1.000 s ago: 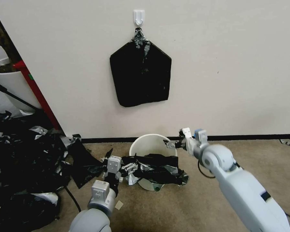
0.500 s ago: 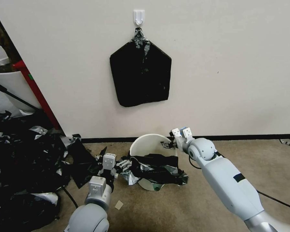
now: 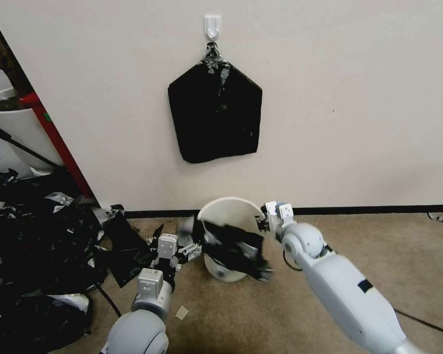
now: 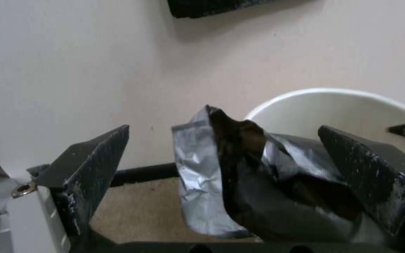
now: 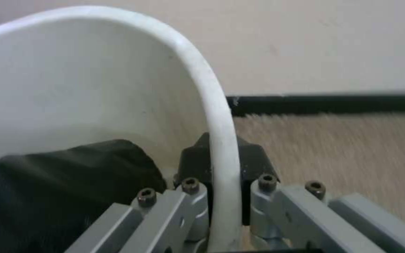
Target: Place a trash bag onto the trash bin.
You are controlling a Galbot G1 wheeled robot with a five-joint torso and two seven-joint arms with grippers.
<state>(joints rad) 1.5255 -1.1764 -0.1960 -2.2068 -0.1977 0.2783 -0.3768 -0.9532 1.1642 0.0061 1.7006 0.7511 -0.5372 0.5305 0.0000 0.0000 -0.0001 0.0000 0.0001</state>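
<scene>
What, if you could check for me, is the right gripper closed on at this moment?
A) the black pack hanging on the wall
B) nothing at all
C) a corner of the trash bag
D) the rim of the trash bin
D: in the right wrist view, the right gripper has its fingers on either side of the rolled rim of the trash bin, pinching it.

Trash bag (image 3: 234,248) motion-blurred, covers trash bin's (image 3: 230,216) front; bin base visible; rim cut off in right wrist view.
</scene>
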